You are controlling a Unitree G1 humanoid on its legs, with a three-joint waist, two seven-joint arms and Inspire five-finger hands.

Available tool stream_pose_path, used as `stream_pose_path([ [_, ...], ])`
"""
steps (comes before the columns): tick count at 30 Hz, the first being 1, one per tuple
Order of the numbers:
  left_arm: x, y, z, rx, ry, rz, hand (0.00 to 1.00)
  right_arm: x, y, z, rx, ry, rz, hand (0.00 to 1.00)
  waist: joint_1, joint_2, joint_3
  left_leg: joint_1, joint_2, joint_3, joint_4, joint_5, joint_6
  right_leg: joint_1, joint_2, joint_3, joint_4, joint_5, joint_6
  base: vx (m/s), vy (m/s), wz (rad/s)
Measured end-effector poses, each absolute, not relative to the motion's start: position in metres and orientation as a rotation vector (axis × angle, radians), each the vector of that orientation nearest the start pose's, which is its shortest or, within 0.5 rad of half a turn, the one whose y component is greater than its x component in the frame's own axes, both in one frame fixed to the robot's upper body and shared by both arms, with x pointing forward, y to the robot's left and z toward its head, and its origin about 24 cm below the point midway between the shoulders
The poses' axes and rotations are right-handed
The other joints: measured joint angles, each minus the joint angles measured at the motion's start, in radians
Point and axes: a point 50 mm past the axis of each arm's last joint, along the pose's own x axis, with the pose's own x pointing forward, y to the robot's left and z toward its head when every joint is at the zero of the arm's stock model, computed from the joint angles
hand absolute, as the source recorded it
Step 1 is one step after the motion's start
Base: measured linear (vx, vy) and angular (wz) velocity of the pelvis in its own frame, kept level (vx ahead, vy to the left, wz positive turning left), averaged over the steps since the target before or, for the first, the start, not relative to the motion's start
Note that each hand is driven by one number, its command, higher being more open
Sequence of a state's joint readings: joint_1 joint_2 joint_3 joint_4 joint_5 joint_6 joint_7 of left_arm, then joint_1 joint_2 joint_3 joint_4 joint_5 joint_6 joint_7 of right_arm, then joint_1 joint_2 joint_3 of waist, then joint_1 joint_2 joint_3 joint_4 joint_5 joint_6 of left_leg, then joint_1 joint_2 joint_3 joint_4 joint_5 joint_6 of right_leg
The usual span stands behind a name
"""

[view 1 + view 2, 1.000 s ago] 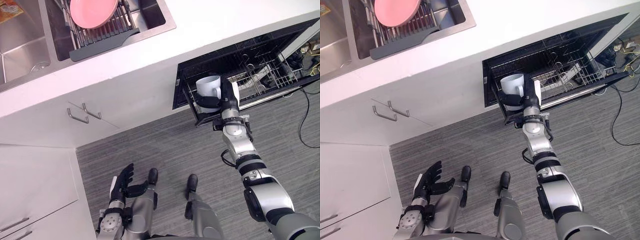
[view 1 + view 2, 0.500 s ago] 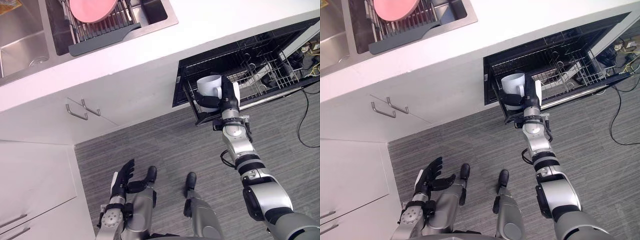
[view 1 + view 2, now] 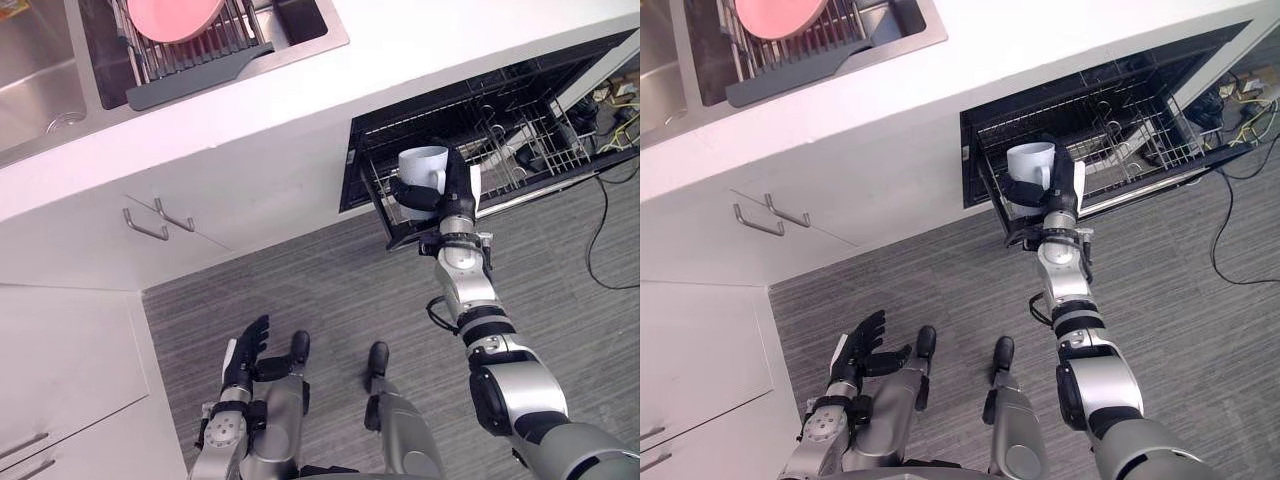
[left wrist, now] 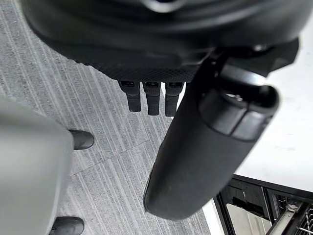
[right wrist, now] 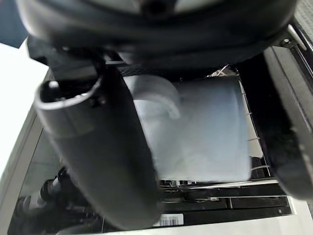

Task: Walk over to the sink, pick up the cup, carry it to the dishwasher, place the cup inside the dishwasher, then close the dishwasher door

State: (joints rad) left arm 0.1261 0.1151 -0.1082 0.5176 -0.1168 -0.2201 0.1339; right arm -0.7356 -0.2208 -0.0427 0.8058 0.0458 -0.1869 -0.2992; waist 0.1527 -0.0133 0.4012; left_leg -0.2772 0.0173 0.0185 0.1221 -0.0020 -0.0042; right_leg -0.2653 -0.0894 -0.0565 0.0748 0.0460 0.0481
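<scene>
The right robot hand (image 3: pixel 453 195) curls round the white cup (image 3: pixel 421 166) above the dishwasher (image 3: pixel 500 108) front edge (cup's base hidden); left robot hand (image 3: pixel 246 350) spread.

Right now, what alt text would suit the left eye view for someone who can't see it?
The robot's right hand holds a white cup at the wire rack of the open dishwasher. Its left hand hangs open above the grey floor.
</scene>
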Motion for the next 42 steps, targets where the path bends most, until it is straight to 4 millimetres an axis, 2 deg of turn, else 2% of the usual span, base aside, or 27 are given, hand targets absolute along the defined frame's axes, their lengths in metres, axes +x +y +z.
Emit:
stream_pose_path([
  [11, 0.189, 0.173, -0.077, 0.019, 0.419, 0.141, 0.9, 0.381, -0.181, 0.113, -0.059, -0.123, -0.34, 0.9, 0.003, -0.004, -0.002, 0.004, 0.004, 0.016, -0.013, 0.006, -0.002, -0.013, 0.002, 0.013, 0.008, 0.0, 0.0, 0.0, 0.0, -0.03],
  [22, 0.195, 0.166, -0.074, 0.015, 0.403, 0.122, 0.9, 0.378, -0.178, 0.116, -0.141, -0.133, -0.346, 0.9, 0.008, -0.006, -0.003, 0.01, 0.005, 0.018, -0.019, 0.007, -0.003, -0.012, 0.004, 0.018, 0.008, 0.0, 0.001, 0.0, 0.0, 0.0],
  [25, 0.194, 0.163, -0.074, 0.017, 0.408, 0.119, 0.9, 0.365, -0.18, 0.108, -0.191, -0.15, -0.353, 0.9, 0.014, -0.008, -0.004, 0.02, 0.005, 0.018, -0.032, 0.01, -0.004, -0.005, 0.004, 0.019, 0.001, 0.0, 0.001, 0.01, -0.002, 0.01],
  [29, 0.193, 0.164, -0.076, 0.02, 0.418, 0.123, 0.9, 0.333, -0.179, 0.087, -0.214, -0.153, -0.372, 0.9, 0.005, -0.018, -0.01, 0.066, 0.005, 0.016, -0.066, 0.01, -0.005, 0.039, 0.006, 0.018, -0.027, 0.0, 0.001, 0.07, -0.006, 0.0],
  [33, 0.191, 0.167, -0.077, 0.041, 0.433, 0.127, 0.9, 0.302, -0.175, 0.066, -0.175, -0.127, -0.397, 0.9, -0.028, -0.052, -0.033, 0.093, 0.004, 0.016, -0.086, 0.01, -0.005, 0.059, 0.005, 0.018, -0.036, -0.009, 0.007, 0.05, -0.009, -0.02],
  [34, 0.188, 0.168, -0.079, 0.043, 0.443, 0.128, 0.9, 0.289, -0.176, 0.058, -0.17, -0.108, -0.406, 0.9, -0.036, -0.067, -0.05, 0.107, 0.004, 0.018, -0.096, 0.01, -0.006, 0.068, 0.005, 0.019, -0.038, -0.014, 0.008, 0.04, -0.007, -0.01],
  [35, 0.188, 0.168, -0.079, 0.043, 0.444, 0.128, 0.9, 0.286, -0.176, 0.057, -0.169, -0.106, -0.408, 0.9, -0.038, -0.069, -0.052, 0.11, 0.004, 0.018, -0.098, 0.01, -0.006, 0.071, 0.005, 0.018, -0.038, -0.014, 0.008, 0.05, -0.008, -0.01],
  [37, 0.184, 0.168, -0.082, 0.059, 0.461, 0.12, 0.9, 0.268, -0.178, 0.049, -0.169, -0.088, -0.42, 0.9, -0.058, -0.083, -0.073, 0.137, 0.003, 0.018, -0.11, 0.009, -0.006, 0.093, 0.004, 0.017, -0.039, -0.023, 0.01, 0.04, -0.007, 0.01],
  [42, 0.167, 0.169, -0.095, 0.079, 0.54, 0.103, 0.9, 0.241, -0.182, 0.037, -0.2, -0.06, -0.417, 0.9, -0.083, -0.082, -0.142, 0.178, 0.004, 0.018, -0.118, 0.0, -0.008, 0.13, 0.004, 0.016, -0.039, -0.038, 0.014, 0.0, 0.0, 0.0],
])
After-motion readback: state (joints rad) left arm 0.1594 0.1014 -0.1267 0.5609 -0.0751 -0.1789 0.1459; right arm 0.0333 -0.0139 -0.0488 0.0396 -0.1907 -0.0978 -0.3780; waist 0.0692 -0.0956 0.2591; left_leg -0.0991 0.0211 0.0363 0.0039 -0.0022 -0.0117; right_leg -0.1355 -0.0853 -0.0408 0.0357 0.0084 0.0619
